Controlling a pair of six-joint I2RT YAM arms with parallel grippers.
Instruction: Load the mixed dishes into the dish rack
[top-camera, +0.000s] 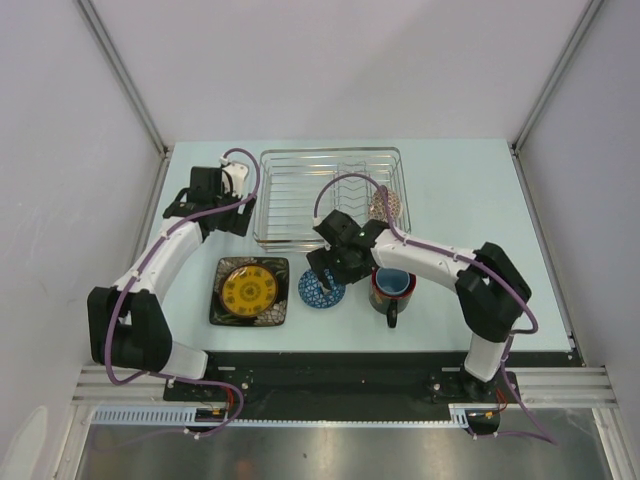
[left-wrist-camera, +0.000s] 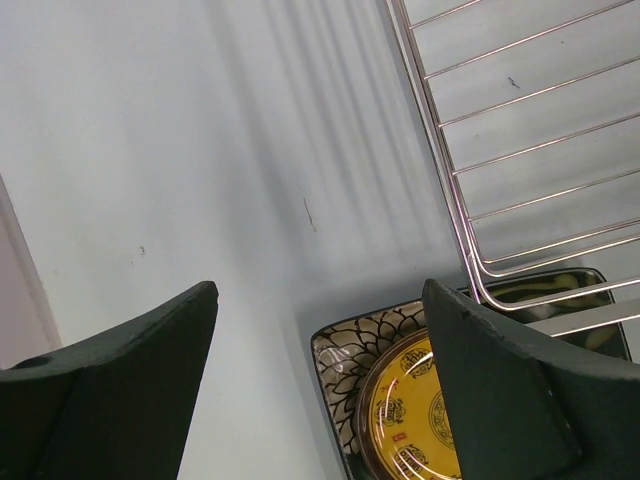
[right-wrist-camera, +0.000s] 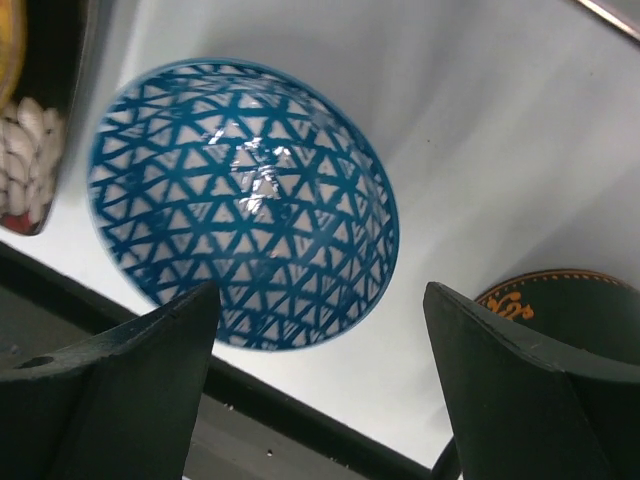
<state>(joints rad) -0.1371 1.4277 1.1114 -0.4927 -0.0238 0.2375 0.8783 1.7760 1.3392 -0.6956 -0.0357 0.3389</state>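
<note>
The right end effector (right-wrist-camera: 318, 300) hangs over the blue triangle-patterned bowl (right-wrist-camera: 240, 200), fingers apart, with the bowl on the surface (top-camera: 450, 200) below the gap. The left end effector (left-wrist-camera: 320, 300), also spread, hovers just left of the dish rack (top-camera: 330, 151), on the far side of the yellow plate (top-camera: 250, 289), which lies on the square black plate (top-camera: 222, 300).

**Bright, even light; wrist views soft up close**

Diffuse overhead light. Top view sharp, faint soft shadows on pale bench (top-camera: 470, 200). Right wrist: white glare patch on blue bowl (right-wrist-camera: 240, 205), jaws blurred in foreground. Left wrist: streaky shadows from dish rack (left-wrist-camera: 540, 93) across bench, yellow plate (left-wrist-camera: 400, 420) glints, jaws out of focus.
</note>
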